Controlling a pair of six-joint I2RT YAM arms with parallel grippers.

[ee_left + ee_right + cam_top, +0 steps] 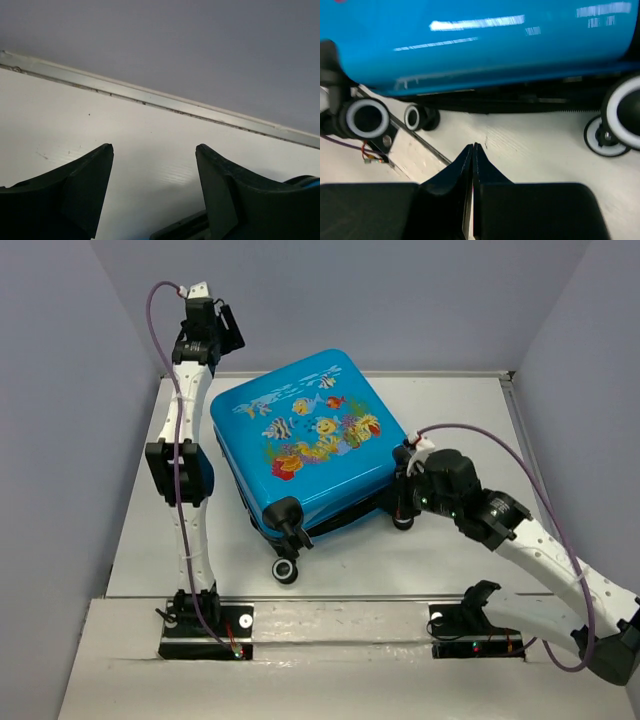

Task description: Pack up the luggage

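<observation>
The luggage (305,445), a bright blue hard-shell suitcase, lies flat mid-table with its fish-print face up and its wheels (286,570) toward me. A dark seam shows along its near side. My right gripper (402,488) is shut and empty, raised at the suitcase's near right corner. In the right wrist view its tips (473,146) are well above the table below the blue shell (485,45), between two wheels (367,118). My left gripper (228,335) is raised at the back left. It is open and empty (155,147) over bare table.
Grey walls enclose the table on the left, back and right. A metal rail (150,97) runs along the back edge. The arm bases (205,625) stand on the near strip. A purple cable (520,455) loops over the right arm.
</observation>
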